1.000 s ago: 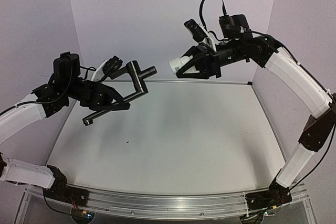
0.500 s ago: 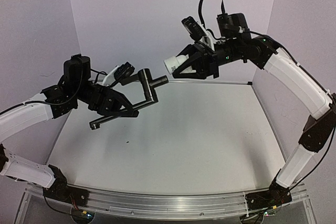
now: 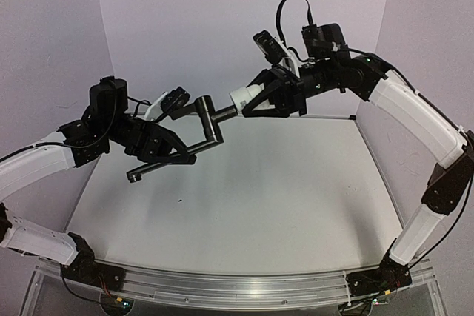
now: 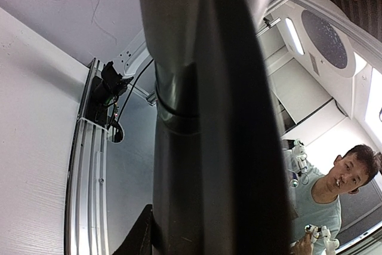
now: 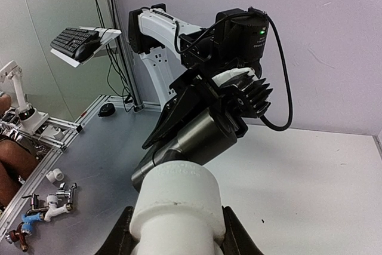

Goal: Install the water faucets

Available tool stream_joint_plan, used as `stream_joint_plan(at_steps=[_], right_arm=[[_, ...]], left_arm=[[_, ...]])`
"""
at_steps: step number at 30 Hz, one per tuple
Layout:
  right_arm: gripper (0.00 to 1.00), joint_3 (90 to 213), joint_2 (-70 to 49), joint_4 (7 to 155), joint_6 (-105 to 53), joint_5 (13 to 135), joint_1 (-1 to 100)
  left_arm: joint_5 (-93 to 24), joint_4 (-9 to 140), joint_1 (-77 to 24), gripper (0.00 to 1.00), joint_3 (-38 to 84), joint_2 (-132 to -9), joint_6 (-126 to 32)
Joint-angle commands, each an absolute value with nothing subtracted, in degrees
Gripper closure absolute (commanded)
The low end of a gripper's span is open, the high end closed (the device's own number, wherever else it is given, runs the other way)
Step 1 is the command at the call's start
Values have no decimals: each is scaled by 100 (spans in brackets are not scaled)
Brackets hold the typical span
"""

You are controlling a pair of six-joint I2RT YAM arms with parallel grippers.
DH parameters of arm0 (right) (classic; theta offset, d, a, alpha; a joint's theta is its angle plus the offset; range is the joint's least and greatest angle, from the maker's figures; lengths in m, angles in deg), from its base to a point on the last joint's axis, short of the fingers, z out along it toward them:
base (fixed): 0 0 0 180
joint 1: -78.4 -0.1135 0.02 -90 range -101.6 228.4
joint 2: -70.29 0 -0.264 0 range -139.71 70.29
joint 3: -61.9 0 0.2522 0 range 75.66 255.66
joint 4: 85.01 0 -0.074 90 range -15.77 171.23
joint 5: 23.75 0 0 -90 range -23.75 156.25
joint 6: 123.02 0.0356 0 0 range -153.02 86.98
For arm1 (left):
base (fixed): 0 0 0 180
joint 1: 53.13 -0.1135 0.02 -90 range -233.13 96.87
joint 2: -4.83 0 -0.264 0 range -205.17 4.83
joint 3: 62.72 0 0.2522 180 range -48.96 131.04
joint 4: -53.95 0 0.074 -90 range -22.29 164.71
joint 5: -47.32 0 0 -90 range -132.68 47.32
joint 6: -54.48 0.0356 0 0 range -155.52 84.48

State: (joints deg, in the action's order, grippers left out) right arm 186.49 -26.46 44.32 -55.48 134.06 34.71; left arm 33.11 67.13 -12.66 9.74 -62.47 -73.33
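Note:
My left gripper is shut on the black faucet pipe and holds it in the air over the table's back left, bent end pointing right. My right gripper is shut on the white plastic fitting, held level. The fitting's open end touches the tip of the pipe's short stub. In the right wrist view the fitting sits between my fingers, with the pipe and the left gripper just beyond it. In the left wrist view the pipe fills the middle and hides the jaws.
The white table lies below both arms, with purple walls behind and at the sides. An aluminium rail runs along the near edge. Small loose fittings lie on a grey surface beyond the table. A person stands off the table.
The left arm moved the pipe right, then held. The right gripper moved the white fitting left and down until it met the pipe's stub end.

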Motion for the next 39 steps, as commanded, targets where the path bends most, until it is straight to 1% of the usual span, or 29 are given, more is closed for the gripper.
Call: stream_joint_plan(at_steps=[1, 17, 29, 39], right_arm=[[100, 18623, -2484, 4620, -5603, 13526, 3399], [100, 18378, -2322, 4558, -5566, 13688, 3367], [100, 18291, -2237, 4544, -5567, 13617, 3367], [100, 18370, -2280, 4582, -5564, 13115, 3367]], left_arm=[[3152, 6432, -1250, 100, 1315, -6220, -7205], [2959, 6961, -1280, 100, 1442, -6192, -6875], [2906, 7062, -1296, 100, 1494, -6156, -6816], [2936, 6988, -1305, 100, 1507, -6149, -6860]])
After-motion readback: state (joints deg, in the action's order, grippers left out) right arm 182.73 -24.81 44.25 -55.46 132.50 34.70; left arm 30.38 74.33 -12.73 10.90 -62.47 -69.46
